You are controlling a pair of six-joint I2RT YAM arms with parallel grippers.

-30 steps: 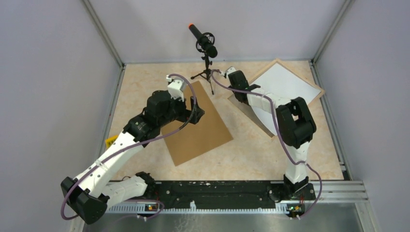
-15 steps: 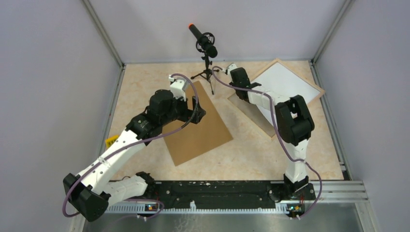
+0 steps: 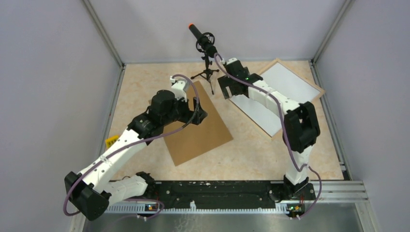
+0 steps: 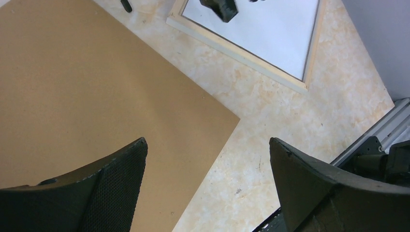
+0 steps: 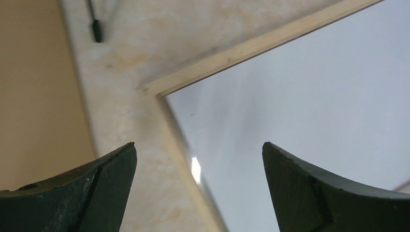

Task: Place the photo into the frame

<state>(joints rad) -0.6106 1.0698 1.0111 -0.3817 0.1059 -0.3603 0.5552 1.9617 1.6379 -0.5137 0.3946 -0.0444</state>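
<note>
The frame (image 3: pixel 315 90), a large rectangle with a narrow pale wood border, lies at the back right of the table. The photo (image 3: pixel 290 79) lies white back up inside it. My right gripper (image 3: pixel 225 90) hangs open above the frame's left corner, holding nothing. In the right wrist view that pale wood corner of the frame (image 5: pixel 159 87) and the white photo (image 5: pixel 300 106) show between the spread fingers of the right gripper (image 5: pixel 198 143). My left gripper (image 3: pixel 199 114) is open over the brown board's right side. The left wrist view shows the left gripper (image 4: pixel 207 141) empty and the frame (image 4: pixel 241 53) beyond.
A plain brown backing board (image 3: pixel 193 125) lies flat at the table's middle. A microphone on a small tripod (image 3: pixel 206 48) stands at the back, close to the right gripper. A yellow tag (image 3: pixel 111 141) sits at the left edge. A metal rail (image 3: pixel 232 189) runs along the front.
The right gripper has opened and let go of the photo, which now lies flat in the frame. The right wrist has lifted and swung slightly left. The left arm has barely moved.
</note>
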